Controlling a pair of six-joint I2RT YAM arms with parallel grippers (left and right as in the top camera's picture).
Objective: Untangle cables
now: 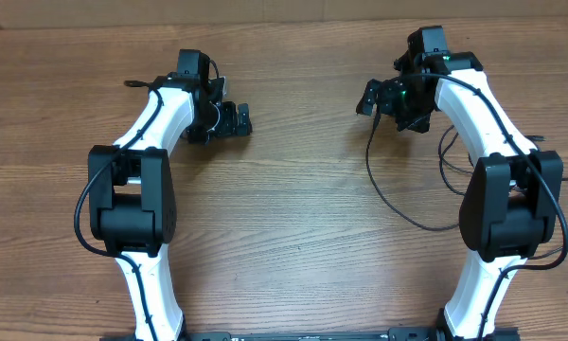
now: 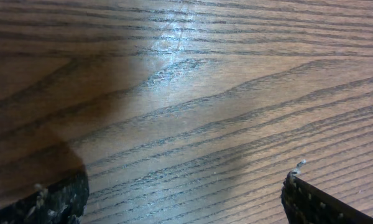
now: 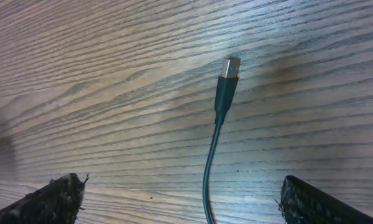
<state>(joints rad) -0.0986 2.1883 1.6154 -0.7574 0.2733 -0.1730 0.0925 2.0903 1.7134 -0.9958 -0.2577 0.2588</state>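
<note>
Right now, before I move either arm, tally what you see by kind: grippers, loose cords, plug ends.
Black two-finger grippers, both open: 2 (left gripper, right gripper)
Thin black cords I can trace: 1 (further strands unclear)
Silver metal plug ends: 1
Total: 4

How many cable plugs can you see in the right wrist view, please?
1. A metallic plug lies on the table ahead of the open right tool, its black cable running back toward the tool. Others may lie outside this view.
</note>
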